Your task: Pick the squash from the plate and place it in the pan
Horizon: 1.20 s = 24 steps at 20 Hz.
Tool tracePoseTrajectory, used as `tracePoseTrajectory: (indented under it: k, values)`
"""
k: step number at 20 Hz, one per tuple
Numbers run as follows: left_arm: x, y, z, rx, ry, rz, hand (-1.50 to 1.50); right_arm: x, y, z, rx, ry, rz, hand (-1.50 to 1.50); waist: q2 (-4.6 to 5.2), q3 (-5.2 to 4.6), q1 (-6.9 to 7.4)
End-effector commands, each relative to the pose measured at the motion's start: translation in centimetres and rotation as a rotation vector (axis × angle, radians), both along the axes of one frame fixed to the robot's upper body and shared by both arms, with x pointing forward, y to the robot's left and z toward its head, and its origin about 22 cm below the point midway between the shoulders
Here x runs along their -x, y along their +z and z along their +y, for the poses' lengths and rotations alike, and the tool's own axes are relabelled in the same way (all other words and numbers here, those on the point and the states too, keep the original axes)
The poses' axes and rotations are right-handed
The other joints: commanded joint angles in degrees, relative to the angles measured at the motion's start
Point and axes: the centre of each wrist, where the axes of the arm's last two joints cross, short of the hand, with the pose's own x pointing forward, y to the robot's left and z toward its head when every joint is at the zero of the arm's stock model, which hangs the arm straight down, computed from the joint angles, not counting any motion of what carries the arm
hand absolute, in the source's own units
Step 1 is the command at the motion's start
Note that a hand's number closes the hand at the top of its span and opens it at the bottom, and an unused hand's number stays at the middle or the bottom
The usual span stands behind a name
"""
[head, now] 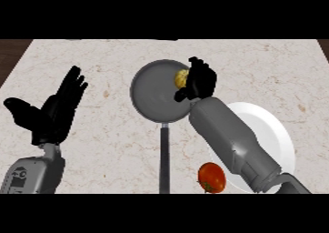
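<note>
1. Nearest the camera lies a round red tomato [212, 177], on the pale marble table [100, 136] just left of the right forearm and beside the lower-left rim of the round white plate [274, 132].
2. Over the dark grey round frying pan [157, 93] the black right hand [199, 82] has its fingers [202, 68] curled round the small yellow squash [182, 78], which shows at the hand's left side, above the pan's right half. Whether the squash already touches the pan's floor cannot be told.
3. Judged from this, the step in hand is the release: the carry from plate to pan looks all but finished.
4. To do it well, bring the hand down until the squash sits low inside the rim, a little further toward the pan's middle, then straighten the fingers and let it settle before lifting straight up, so it does not roll against the right wall or get dragged out.
5. At the view's left the black left hand [53, 109] rests open, fingers up, well apart from the pan.
6. Room: the pan's long handle [164, 157] runs toward the lower edge, between the forearms; the tomato lies just beside the right forearm, so withdrawing along the same line risks nudging it. Bare table lies between the pan and the left hand, and the table runs on beyond the pan.
</note>
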Motion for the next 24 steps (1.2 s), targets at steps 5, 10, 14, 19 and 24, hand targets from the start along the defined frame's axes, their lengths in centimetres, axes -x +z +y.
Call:
tracePoseTrajectory:
  k: [5, 10, 14, 19, 24]
  values:
    - [-0.2, -0.5, 1.1, -0.016, 0.025, 0.005, 0.0, 0.3, -0.3, -0.3, -0.205, 0.025, -0.179, -1.5, -0.29, 0.02, -1.04]
    - [0.5, -0.1, 1.0, -0.004, 0.072, 0.015, 0.0, 2.2, -1.2, -1.5, -0.433, -0.023, -0.326, -1.5, -1.11, 0.1, -3.22]
    - [0.9, 0.5, 2.1, 0.014, 0.095, 0.021, 0.0, 3.0, 0.0, -4.0, -0.58, 0.006, -0.381, -1.5, -1.52, 0.07, -5.04]
    - [1.5, 0.1, 2.1, -0.003, 0.113, 0.016, 0.0, 8.4, -1.4, -5.3, -0.745, 0.101, -0.401, -1.5, -1.73, 0.03, -5.73]
    - [1.9, -0.8, 3.6, -0.011, 0.118, 0.022, 0.0, 14.5, -2.6, -10.3, -0.777, 0.187, -0.379, -1.5, -1.65, -0.05, -5.76]
